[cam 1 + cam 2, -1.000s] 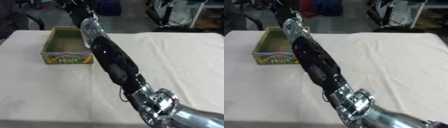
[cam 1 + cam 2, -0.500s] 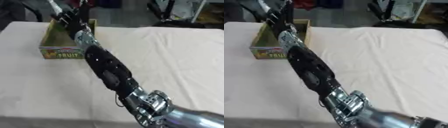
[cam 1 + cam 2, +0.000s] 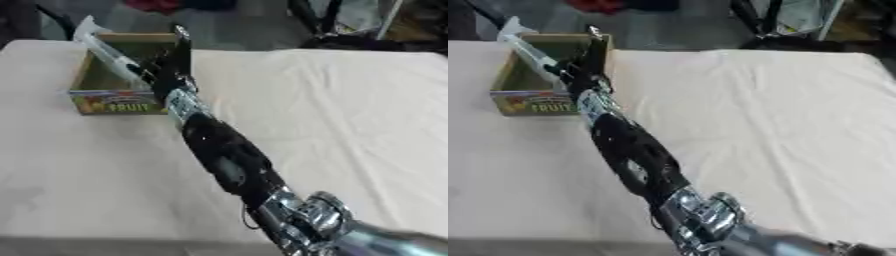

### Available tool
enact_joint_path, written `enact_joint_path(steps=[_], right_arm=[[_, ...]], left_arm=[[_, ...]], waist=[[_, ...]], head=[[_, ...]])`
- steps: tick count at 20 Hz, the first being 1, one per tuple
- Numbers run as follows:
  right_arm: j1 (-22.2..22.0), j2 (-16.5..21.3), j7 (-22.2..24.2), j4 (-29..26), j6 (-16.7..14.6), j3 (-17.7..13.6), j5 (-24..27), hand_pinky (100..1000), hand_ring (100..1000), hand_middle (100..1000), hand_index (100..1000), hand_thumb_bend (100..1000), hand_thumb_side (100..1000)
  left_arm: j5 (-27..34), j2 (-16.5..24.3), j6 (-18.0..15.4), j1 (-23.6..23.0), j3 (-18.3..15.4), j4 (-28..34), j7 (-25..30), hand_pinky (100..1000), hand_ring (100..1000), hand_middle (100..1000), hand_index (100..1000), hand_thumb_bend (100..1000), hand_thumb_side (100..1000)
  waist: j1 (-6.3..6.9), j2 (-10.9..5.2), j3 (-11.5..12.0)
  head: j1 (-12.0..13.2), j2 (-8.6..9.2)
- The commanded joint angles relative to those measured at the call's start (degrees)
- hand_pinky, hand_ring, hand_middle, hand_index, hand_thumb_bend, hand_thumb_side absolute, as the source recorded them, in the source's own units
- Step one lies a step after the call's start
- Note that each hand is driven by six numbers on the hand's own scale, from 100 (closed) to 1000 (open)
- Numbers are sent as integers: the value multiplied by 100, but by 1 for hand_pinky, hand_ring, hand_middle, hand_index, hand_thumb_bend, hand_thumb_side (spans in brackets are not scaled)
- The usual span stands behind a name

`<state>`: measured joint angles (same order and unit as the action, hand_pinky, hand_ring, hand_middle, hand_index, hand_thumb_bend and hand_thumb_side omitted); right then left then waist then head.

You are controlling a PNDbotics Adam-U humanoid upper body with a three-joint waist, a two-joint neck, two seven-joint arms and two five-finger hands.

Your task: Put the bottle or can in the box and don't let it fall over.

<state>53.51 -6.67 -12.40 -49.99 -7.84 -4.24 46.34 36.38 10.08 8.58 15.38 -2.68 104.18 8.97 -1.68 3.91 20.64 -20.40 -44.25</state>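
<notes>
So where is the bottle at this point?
The clear bottle is tilted over the open cardboard box at the table's far left, held in the right hand, whose arm reaches in from the lower right.

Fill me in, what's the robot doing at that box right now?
The right arm reaches across the white-clothed table, and its robot hand holds a clear bottle over the open cardboard fruit box at the far left. The bottle is tilted, its top leaning away to the left, and its lower end is hidden by the hand, so it is unclear whether it touches the box floor. The left hand isn't visible.
</notes>
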Motion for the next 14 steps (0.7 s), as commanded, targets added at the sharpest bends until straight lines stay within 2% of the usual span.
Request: enact_joint_path(steps=[1, 2, 5, 6, 7, 8, 14], right_arm=[[181, 142, 10, -240, 0, -24, 31, 585, 291, 257, 1000, 247, 911], [246, 236, 50, -378, -26, -14, 35, 594, 334, 289, 1000, 222, 886], [298, 535, 190, -891, 3, 61, 59, 612, 389, 334, 1000, 191, 864], [269, 643, 232, -1080, 19, 77, 77, 614, 410, 352, 1000, 298, 909], [190, 767, 281, -1324, 19, 92, 114, 615, 417, 358, 1000, 183, 850], [90, 869, 315, -1560, 27, 107, 160, 617, 437, 375, 1000, 175, 839], [-1276, 1609, 485, -3306, 67, 238, 271, 665, 520, 456, 1000, 104, 847]], left_arm=[[-31, 115, -3, 12, -21, 95, -2, 517, 292, 339, 952, 525, 1000], [-46, 134, 0, -51, -30, 84, -10, 519, 292, 338, 951, 525, 1000], [-104, 178, -9, -209, -74, 69, -44, 519, 291, 338, 951, 526, 1000], [-121, 190, -15, -253, -92, 63, -59, 518, 290, 338, 951, 526, 1000], [-140, 207, -24, -304, -119, 57, -80, 518, 290, 338, 951, 527, 1000], [-155, 220, -35, -351, -144, 53, -101, 517, 290, 338, 951, 528, 1000], [-277, 276, -130, -738, -413, 23, -329, 514, 286, 338, 951, 527, 1000]], waist=[[49, -114, -20], [34, -150, -116], [-13, -225, -356], [-29, -252, -433], [-54, -286, -525], [-76, -317, -612], [-260, -482, -1317]], head=[[35, 13], [78, 13], [243, 13], [306, 13], [374, 13], [449, 13], [1052, 13]])
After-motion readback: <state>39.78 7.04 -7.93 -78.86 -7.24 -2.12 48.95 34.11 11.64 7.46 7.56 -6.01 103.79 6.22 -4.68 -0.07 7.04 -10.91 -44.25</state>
